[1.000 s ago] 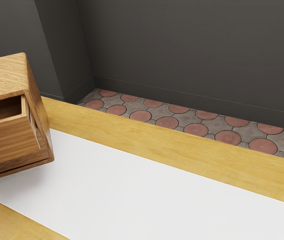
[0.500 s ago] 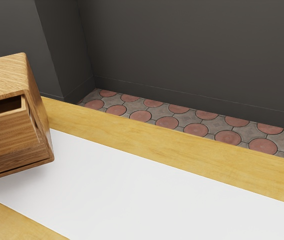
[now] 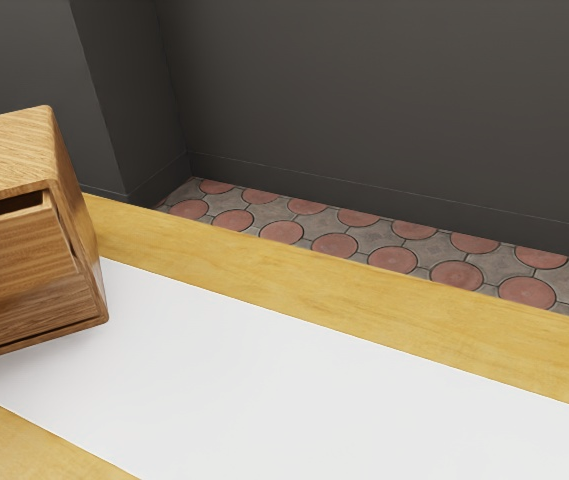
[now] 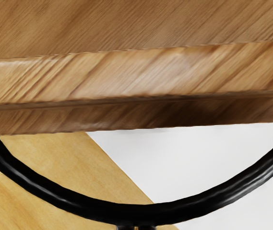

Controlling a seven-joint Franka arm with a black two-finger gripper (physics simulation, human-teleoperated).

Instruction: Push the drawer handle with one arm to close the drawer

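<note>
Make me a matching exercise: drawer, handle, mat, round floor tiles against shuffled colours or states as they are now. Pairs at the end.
Column 1
1. drawer
2. handle
3. mat
4. round floor tiles

Column 2
A. dull red
B. partly open
C. white, flat on the table
D. black, curved

Pairs: 1-B; 2-D; 3-C; 4-A

This looks like a room in a house, though I see too little to be sure which room. It has plain dark gray walls (image 3: 364, 90), a gray floor (image 3: 284, 209) with red circles on it, and a yellow wood table (image 3: 264, 268) with a white sheet (image 3: 264, 370) on top.
</note>
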